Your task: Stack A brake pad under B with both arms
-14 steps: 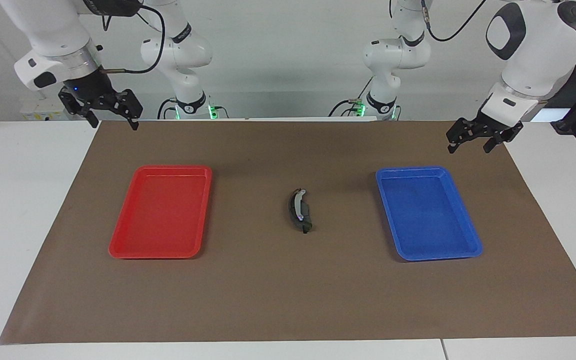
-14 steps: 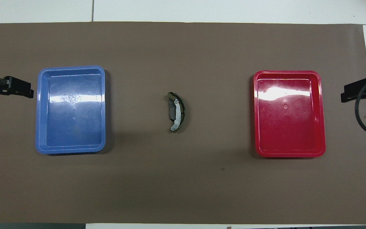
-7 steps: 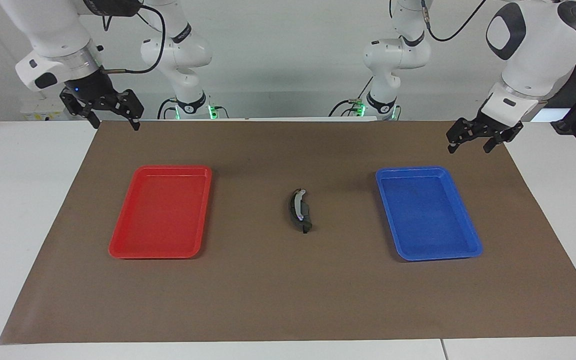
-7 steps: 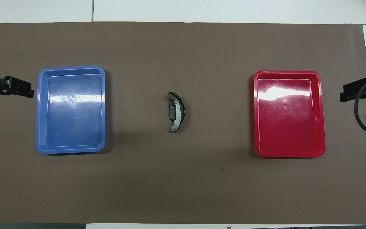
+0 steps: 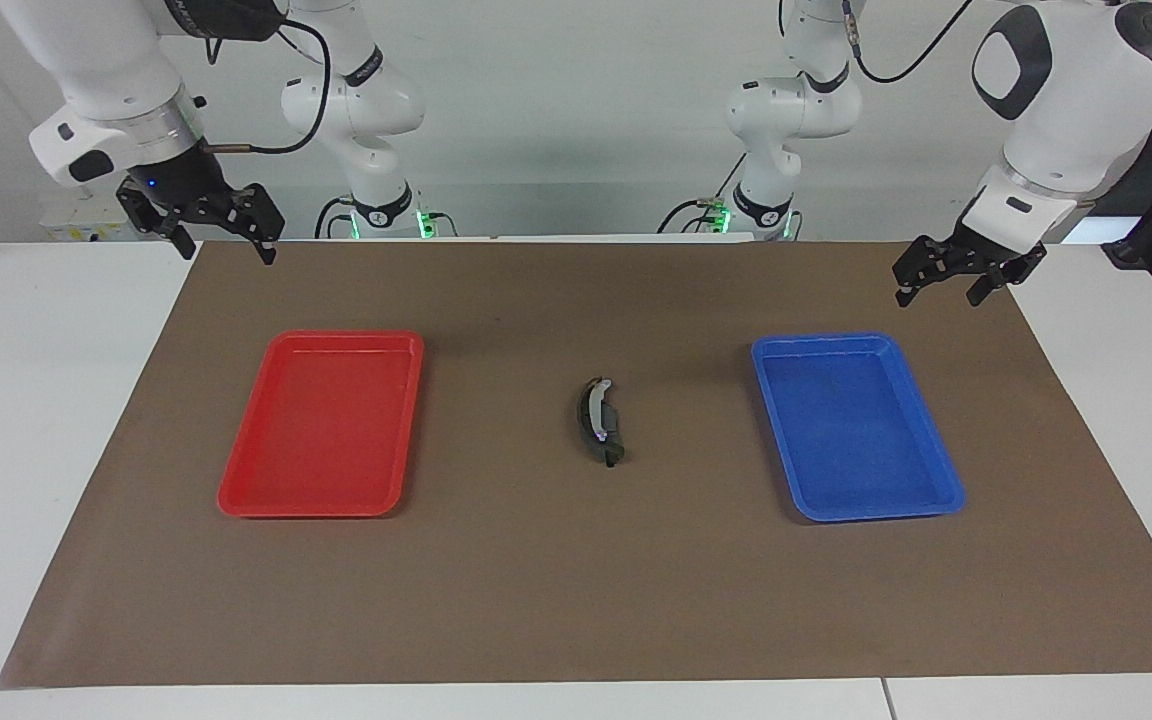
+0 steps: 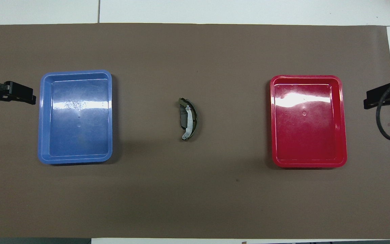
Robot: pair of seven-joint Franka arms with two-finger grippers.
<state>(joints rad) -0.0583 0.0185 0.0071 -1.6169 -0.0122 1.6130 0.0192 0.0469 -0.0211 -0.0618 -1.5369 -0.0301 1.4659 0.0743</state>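
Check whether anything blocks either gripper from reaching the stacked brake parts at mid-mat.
Nothing visible does. The blue tray and red tray flank the brake shoe, but both sit low.

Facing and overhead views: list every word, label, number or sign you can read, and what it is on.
No readable text in either view.
Red tray: no label.
Blue tray: no label.
B lying on A brake pad: no legible marking.
Brown mat: plain.
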